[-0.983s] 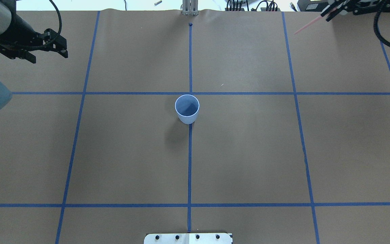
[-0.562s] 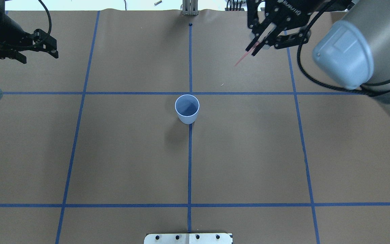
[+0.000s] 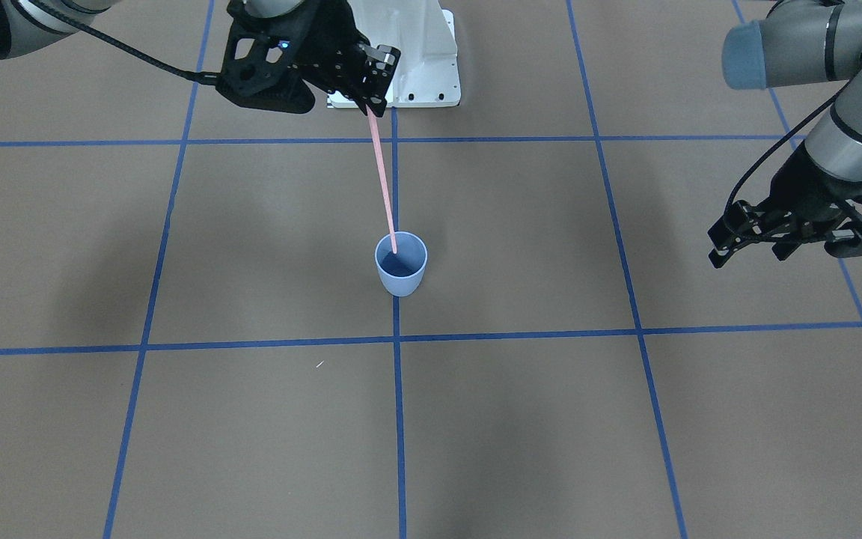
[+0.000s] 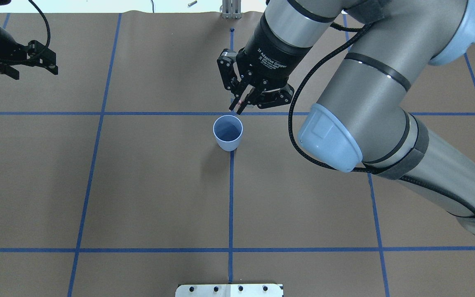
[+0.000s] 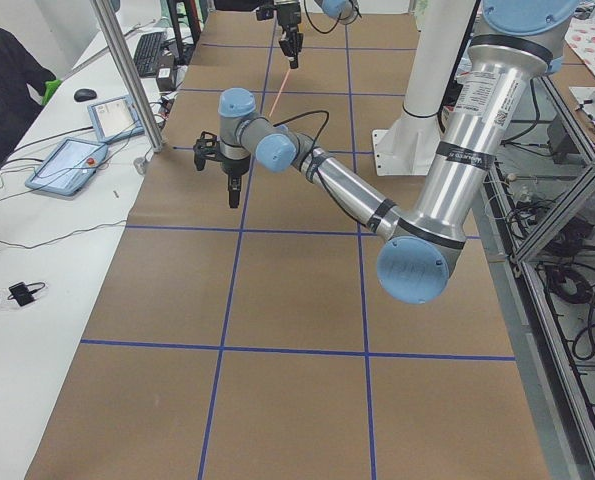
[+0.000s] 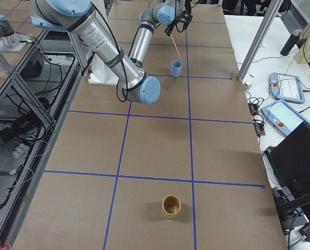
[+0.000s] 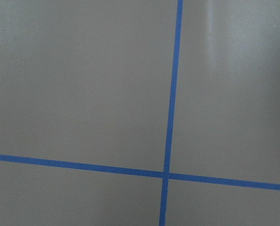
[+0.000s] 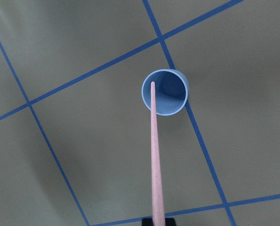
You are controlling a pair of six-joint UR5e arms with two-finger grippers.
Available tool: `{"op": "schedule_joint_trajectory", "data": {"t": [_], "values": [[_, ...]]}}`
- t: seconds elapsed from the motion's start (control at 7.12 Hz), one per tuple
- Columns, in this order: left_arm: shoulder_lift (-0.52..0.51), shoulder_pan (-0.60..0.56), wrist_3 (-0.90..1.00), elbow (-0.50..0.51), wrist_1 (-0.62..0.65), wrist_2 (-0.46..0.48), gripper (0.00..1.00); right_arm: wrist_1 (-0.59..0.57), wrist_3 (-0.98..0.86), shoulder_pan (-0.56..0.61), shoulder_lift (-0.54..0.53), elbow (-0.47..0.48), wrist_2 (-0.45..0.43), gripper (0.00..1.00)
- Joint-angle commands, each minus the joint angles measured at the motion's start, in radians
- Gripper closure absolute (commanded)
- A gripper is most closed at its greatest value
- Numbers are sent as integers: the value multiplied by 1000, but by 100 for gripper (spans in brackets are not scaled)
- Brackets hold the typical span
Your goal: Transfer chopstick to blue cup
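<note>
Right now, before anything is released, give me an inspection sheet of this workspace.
Surface: brown paper, flat, gridded with blue tape.
Job's things: chopstick held tilted, lower tip at the mouth of the upright blue cup; whether it is inside cannot be told.
Clutter: tan cup toward the table's end on the robot's right; pale speck.
End effectors: right end effector shut on the chopstick's top; left end effector open, empty, off to the side.
Cables: black cable looped along the right arm, clear of the cup.
Surroundings: person and tablets at a side bench.
</note>
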Motion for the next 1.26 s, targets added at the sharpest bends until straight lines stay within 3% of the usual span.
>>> {"op": "schedule_joint_trajectory", "data": {"t": [0.0, 0.42, 0.84, 0.98, 1.12], "values": [[1, -1, 1, 4, -1, 0, 2, 18, -2, -28, 10, -60, -33, 100], [2, -2, 1, 11, -7, 0, 2, 18, 0, -77, -4, -80, -45, 100], [2, -2, 0, 17, -7, 0, 2, 97, -2, -103, -22, -132, -81, 100], [2, -2, 0, 17, -7, 0, 2, 110, -2, -103, -31, -144, -82, 90], [2, -2, 0, 17, -7, 0, 2, 111, 0, -103, -36, -148, -90, 1]]}}
